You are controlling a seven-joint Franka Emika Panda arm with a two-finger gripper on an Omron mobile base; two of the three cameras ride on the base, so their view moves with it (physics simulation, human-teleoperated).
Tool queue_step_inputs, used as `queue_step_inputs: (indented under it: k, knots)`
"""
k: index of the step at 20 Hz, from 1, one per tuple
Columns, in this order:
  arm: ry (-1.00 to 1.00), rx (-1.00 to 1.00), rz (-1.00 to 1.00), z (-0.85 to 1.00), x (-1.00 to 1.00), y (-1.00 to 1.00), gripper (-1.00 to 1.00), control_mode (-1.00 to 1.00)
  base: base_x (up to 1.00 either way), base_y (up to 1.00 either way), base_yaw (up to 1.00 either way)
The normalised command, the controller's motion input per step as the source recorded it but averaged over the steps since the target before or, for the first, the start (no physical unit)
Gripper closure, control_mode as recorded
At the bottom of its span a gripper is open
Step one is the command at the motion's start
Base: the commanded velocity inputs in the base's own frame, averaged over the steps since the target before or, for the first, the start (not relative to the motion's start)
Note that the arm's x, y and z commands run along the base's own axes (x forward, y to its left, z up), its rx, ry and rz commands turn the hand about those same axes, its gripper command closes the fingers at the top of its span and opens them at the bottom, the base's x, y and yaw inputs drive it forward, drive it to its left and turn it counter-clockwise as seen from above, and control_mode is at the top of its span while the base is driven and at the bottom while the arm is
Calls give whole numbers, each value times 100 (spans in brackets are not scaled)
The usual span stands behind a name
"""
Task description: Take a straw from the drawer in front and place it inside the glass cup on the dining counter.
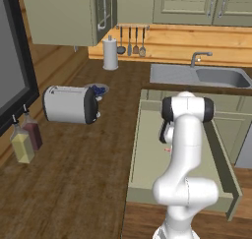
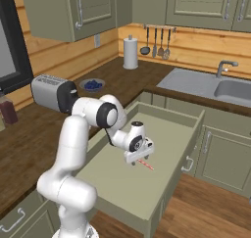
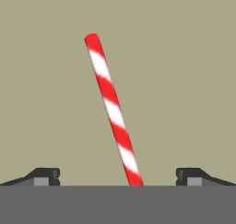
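The straw (image 3: 113, 110), striped red and white, lies flat on the pale floor of the open sage-green drawer (image 2: 120, 183). In the hand view it runs from between my fingertips toward the top, leaning slightly left. My gripper (image 3: 118, 177) hangs low over it, open wide, one fingertip (image 3: 44, 176) far to each side of the straw, touching nothing. From the right base view the gripper (image 2: 138, 157) points down into the drawer, with the straw's end (image 2: 146, 164) peeking out under it. In the left base view my arm hides most of the straw (image 1: 168, 149). The glass cup and dining counter are out of view.
The wall counter (image 1: 74, 159) holds a toaster (image 1: 69, 104), a blue bowl (image 1: 98, 89), a paper towel roll (image 1: 110, 53) and two bottles (image 1: 27, 137). A sink (image 1: 216, 75) lies behind the drawer. The drawer's walls (image 1: 222, 159) rise around the gripper.
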Motion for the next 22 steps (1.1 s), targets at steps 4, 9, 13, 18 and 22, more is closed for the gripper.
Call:
queue_step_inputs:
  k: [4,9,13,18,22]
  knots:
    - [-4,0,4,-27,0,0,-100,-100,0,0,0]
    - [-4,0,3,-25,0,0,-100,-100,0,0,0]
    - [-1,0,2,-30,0,0,-100,-100,0,0,0]
    - [0,0,3,-40,0,1,100,-100,0,0,0]
    - [0,0,6,-40,2,0,100,-100,0,0,0]
